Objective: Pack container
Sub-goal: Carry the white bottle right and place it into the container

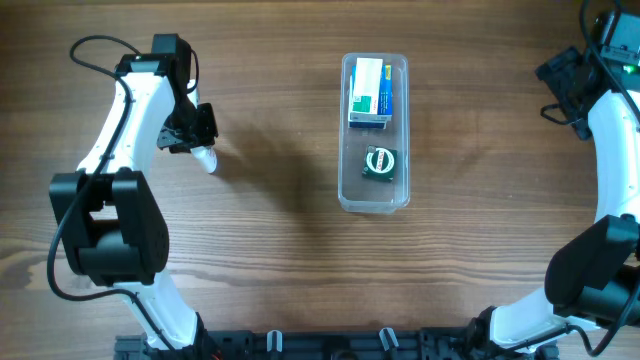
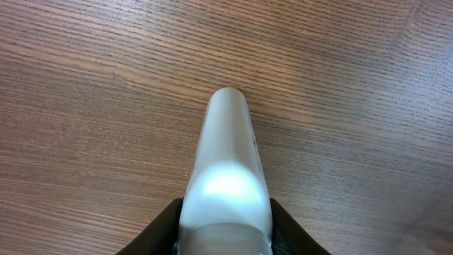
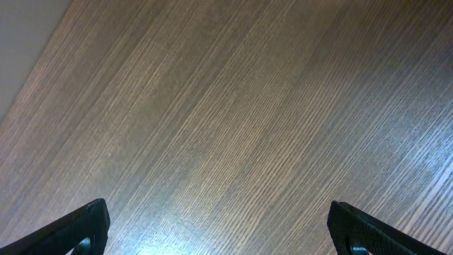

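Note:
The container [image 1: 347,130] is a long clear tub standing upright at the table's middle back. Inside it lie a white, green and blue box [image 1: 368,92] at the far end and a small square dark green item with a round white label [image 1: 380,162] nearer me. My left gripper [image 1: 200,145] is at the left of the table, well apart from the container, and is shut on a small white bottle [image 2: 225,177] whose tip points out over the wood. My right gripper [image 3: 219,227] is open and empty at the far right, over bare wood.
The wooden table [image 1: 280,260] runs around the container. A pale strip along the table's edge [image 3: 21,42] shows at the upper left of the right wrist view. The arm bases stand at the front left and front right.

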You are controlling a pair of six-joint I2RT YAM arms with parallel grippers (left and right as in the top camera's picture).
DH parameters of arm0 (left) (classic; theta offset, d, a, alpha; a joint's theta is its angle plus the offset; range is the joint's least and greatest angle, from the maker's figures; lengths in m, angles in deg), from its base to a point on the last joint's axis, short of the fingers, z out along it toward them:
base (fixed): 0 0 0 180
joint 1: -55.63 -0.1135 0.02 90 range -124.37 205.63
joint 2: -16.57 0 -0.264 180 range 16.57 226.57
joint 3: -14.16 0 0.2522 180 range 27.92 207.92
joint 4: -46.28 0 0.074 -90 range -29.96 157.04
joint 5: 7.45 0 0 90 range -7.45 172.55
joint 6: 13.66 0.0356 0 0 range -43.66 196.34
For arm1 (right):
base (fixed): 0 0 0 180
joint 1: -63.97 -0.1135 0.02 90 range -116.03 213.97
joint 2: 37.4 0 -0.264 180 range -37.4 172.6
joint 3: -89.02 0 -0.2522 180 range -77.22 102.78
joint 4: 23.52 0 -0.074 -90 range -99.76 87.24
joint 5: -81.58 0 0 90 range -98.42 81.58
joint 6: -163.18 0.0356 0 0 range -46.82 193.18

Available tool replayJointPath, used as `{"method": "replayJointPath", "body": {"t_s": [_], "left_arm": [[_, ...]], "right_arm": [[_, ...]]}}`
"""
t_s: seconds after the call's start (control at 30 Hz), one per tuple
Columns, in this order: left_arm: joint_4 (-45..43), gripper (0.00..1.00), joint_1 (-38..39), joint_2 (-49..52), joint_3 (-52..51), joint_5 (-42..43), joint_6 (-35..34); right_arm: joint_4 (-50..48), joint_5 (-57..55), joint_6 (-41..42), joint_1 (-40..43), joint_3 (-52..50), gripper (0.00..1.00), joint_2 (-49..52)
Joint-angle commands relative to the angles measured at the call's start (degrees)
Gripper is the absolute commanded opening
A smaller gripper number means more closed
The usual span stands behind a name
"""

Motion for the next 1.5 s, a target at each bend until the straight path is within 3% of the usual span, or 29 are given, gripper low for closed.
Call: {"method": "replayJointPath", "body": {"t_s": [0.0,0.03,0.33,0.7,1.0,1.23,1.47], "left_arm": [[0.0,0.33,0.0,-0.6,-0.1,0.8,-0.1],[0.1,0.3,0.0,-1.0,0.0,0.8,-0.1],[0.5,0.32,0.0,-4.8,0.2,1.2,-0.2],[0.9,0.35,1.4,-17.6,0.2,10.4,-0.7],[-4.2,0.33,18.3,-27.6,0.2,10.6,-8.0],[-11.5,0.33,32.9,-25.5,0.2,9.4,-12.4],[-15.8,0.33,38.6,-20.0,0.2,6.4,-15.6]], "right_arm": [[-0.1,-1.0,0.9,-0.1,-0.5,1.0,0.9],[-0.1,-1.0,0.9,-0.1,-0.5,1.0,0.9],[-0.1,-1.0,0.9,-0.1,-0.5,1.0,0.9],[-0.1,-1.0,0.9,-0.1,-0.5,1.0,0.9],[-0.1,-1.0,0.9,-0.1,-0.5,1.0,0.9],[-0.1,-1.0,0.9,-0.1,-0.5,1.0,0.9],[-0.1,-1.0,0.9,-0.1,-0.5,1.0,0.9]]}}
